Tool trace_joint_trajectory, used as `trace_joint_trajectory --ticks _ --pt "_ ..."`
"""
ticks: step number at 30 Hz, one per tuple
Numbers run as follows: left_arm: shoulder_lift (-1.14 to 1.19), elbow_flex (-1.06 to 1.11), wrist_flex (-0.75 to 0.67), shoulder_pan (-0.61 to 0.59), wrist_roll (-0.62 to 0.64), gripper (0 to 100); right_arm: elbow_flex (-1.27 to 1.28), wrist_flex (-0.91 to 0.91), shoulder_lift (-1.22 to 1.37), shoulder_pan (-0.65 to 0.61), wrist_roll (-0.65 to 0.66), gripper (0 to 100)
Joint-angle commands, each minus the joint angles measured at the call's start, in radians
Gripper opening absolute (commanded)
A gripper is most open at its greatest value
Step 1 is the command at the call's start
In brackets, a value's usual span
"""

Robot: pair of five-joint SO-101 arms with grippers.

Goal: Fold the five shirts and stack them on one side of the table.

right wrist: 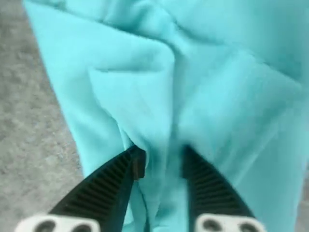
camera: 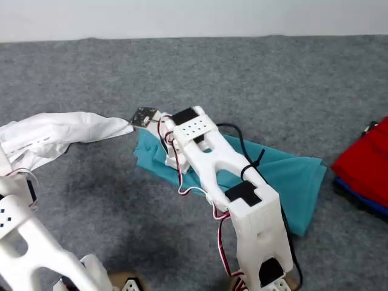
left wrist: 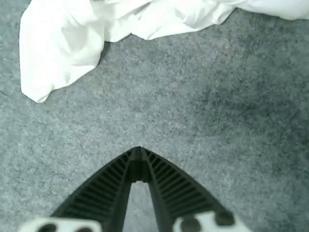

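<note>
Your right end effector (right wrist: 159, 162) sits apart, straddling a soft ridge of the creased teal shirt (right wrist: 227, 87). Your left end effector (left wrist: 140, 157) is pinched together over the fuzzy grey desk (left wrist: 227, 121), near the rumpled white shirt (left wrist: 58, 48).

Free worktop (camera: 254, 73) along the far side; nearer obstacles: white shirt (camera: 54, 136), teal shirt (camera: 291, 176), folded shirt stack (camera: 365, 160).
</note>
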Motion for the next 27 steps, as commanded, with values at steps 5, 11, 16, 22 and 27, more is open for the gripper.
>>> trace_joint_trajectory --ticks 5,11,16,22,27 --pt "-0.008 -0.007 -0.025 0.003 -0.008 0 -0.186 0.05 -0.005 0.085 -0.023 20.7" --pt "-0.008 -0.007 -0.025 0.003 -0.008 0 -0.196 0.088 -0.016 0.114 0.012 20.6" --pt "-0.008 -0.007 -0.026 0.005 -0.009 0 -0.27 0.186 -0.016 0.045 0.008 20.5" --pt "-0.008 -0.007 -0.046 0.005 -0.009 0 -0.348 0.219 -0.008 -0.016 0.006 20.5" --pt "-0.008 -0.004 -0.046 0.005 -0.009 0 -0.368 0.226 -0.008 -0.036 0.005 20.4"
